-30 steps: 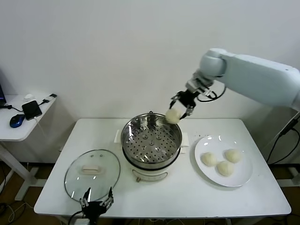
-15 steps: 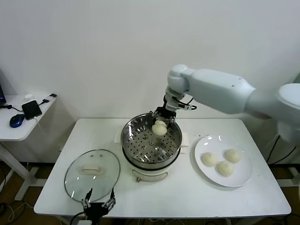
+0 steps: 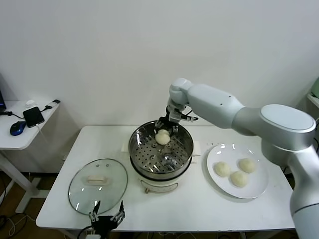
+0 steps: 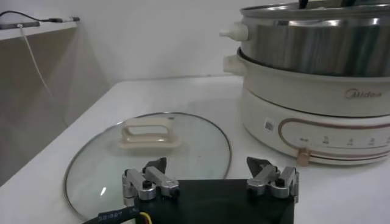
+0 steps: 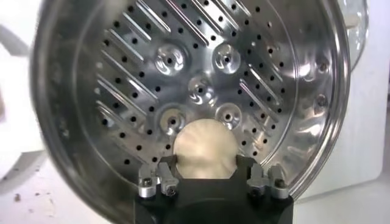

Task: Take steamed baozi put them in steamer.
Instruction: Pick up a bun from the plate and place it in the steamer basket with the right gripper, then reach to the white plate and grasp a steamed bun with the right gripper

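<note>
**Bun carried in over the steamer tray**

Swinging in from beyond the far rim, the right claw (image 3: pixel 165 130) had brought its bun (image 3: pixel 162 136) over the steamer (image 3: pixel 160 149) and lower toward the tray. From the wrist, the bun (image 5: pixel 204 156) sat between the fingers (image 5: pixel 159 178), directly ahead of the claw with the perforated tray straight beyond it. Whether the fingers still pinched it or had just begun to part, I could not tell. The bun is round, so no axis mattered; the move ahead looked like a plain release and lift away. Three more buns (image 3: pixel 239 179) waited on the plate (image 3: pixel 253 191), well off to the claw's side. The left claw (image 4: pixel 210 180) hung wide and idle by the glass lid (image 4: pixel 97 161).
</note>
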You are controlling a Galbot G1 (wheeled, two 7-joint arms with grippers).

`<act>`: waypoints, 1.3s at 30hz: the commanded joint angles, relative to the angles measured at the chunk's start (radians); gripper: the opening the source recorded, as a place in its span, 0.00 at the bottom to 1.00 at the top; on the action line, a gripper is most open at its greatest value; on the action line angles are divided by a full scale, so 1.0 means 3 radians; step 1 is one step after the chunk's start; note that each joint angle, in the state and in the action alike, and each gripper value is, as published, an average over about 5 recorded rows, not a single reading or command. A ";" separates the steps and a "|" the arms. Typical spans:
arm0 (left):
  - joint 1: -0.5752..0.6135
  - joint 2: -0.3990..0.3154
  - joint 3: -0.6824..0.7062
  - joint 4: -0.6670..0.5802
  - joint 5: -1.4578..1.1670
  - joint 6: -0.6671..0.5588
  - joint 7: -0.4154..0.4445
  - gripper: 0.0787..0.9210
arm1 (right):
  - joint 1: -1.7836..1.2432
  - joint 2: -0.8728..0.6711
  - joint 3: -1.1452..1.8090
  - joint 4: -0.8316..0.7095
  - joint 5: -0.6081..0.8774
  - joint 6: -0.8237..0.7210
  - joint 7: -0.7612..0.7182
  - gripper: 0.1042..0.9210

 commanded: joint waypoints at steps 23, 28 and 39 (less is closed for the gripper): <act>-0.0036 -0.0052 0.0124 0.0061 0.0091 0.0019 0.0001 0.88 | 0.2142 -0.1955 -0.2632 0.1628 0.3035 -0.2305 -0.0322 0.88; -0.0082 -0.0046 0.0098 0.0061 0.0050 0.0019 0.0000 0.88 | 0.2061 -0.2558 -0.3018 0.2374 0.3061 -0.2966 -0.0069 0.88; -0.0136 -0.0045 0.0000 0.0036 -0.0028 0.0023 0.0015 0.88 | 0.0679 -0.2702 -0.1987 0.2154 0.2717 -0.3554 0.0387 0.88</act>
